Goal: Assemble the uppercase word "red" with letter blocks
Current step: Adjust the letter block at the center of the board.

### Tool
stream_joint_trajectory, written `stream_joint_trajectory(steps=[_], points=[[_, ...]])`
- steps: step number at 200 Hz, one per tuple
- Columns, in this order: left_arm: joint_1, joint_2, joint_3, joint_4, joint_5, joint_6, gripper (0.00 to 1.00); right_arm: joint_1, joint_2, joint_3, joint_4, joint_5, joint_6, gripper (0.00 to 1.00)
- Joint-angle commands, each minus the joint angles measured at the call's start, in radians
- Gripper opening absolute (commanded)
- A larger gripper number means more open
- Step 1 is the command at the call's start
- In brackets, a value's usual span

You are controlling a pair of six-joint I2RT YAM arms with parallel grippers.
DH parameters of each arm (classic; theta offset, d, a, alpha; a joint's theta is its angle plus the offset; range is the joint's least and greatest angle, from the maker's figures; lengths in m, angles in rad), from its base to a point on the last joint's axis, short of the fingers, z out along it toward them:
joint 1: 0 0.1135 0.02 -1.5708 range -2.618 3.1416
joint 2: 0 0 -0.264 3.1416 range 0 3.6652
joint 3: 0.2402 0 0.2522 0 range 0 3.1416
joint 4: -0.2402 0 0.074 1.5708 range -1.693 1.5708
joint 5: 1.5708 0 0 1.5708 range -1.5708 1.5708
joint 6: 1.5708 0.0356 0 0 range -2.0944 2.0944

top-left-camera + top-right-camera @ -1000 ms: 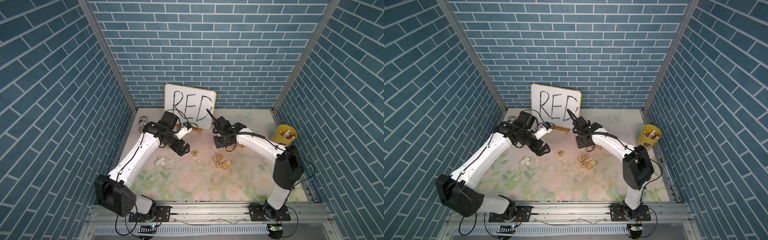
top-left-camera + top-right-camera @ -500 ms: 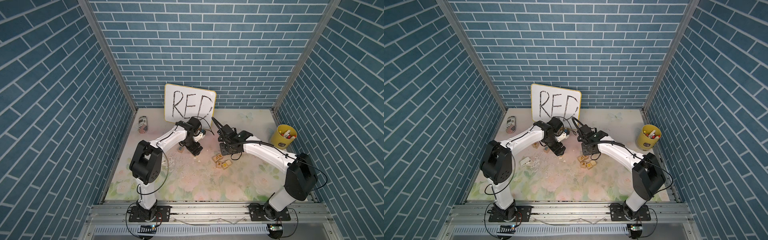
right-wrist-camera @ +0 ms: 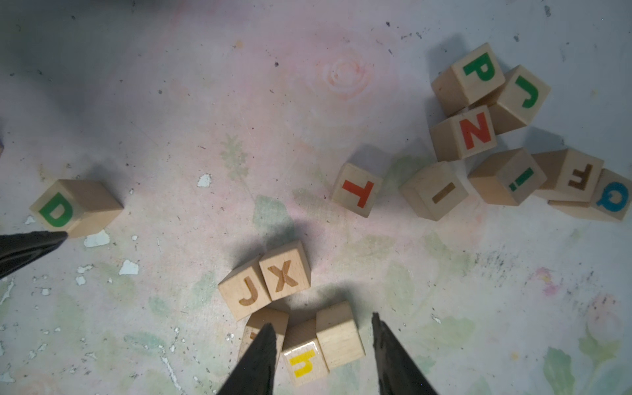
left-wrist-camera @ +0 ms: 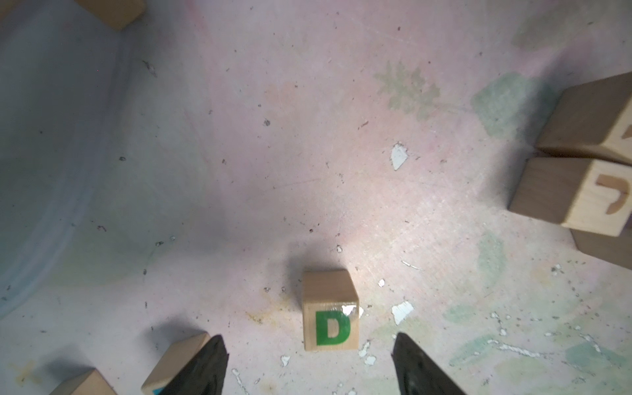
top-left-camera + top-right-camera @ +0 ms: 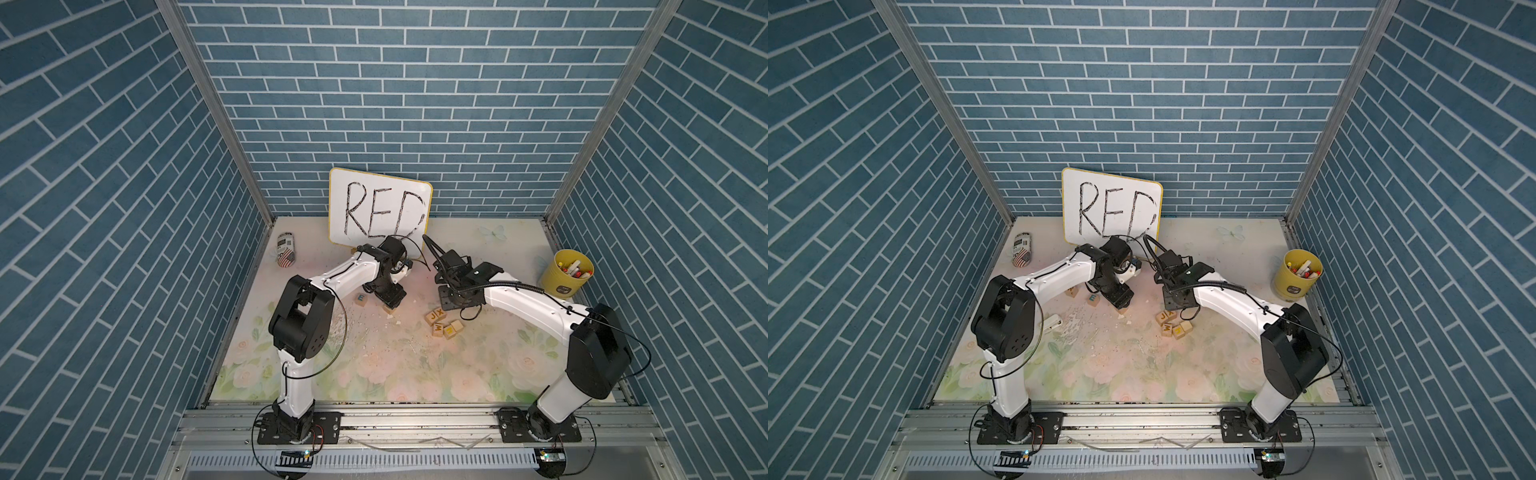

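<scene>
Blocks lie scattered on the floral counter. In both top views the left end effector points down over the D block. The E block sits just beside it, on the side away from the right end effector.

In the left wrist view, the left end effector's fingers stand apart. The D block lies between them, touching neither.

In the right wrist view, the right end effector is spread above a yellow-h block and a plain block. The J block and X block lie just ahead of its tips, and the D block well off to one side.
</scene>
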Motion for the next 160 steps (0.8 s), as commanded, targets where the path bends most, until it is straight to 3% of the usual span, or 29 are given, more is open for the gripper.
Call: stream_joint_trajectory(steps=[1,80,160], points=[[-0.008,0.031,-0.002,0.003,-0.006,-0.020,0.72,0.002,0.011,-0.017,0.009,0.012,0.029,0.48],[-0.023,0.078,-0.003,0.000,-0.025,-0.038,0.69,0.001,-0.008,-0.055,0.023,0.020,0.027,0.48],[-0.032,0.079,-0.034,0.003,-0.043,-0.054,0.55,0.001,-0.013,-0.076,0.032,0.026,0.023,0.47]])
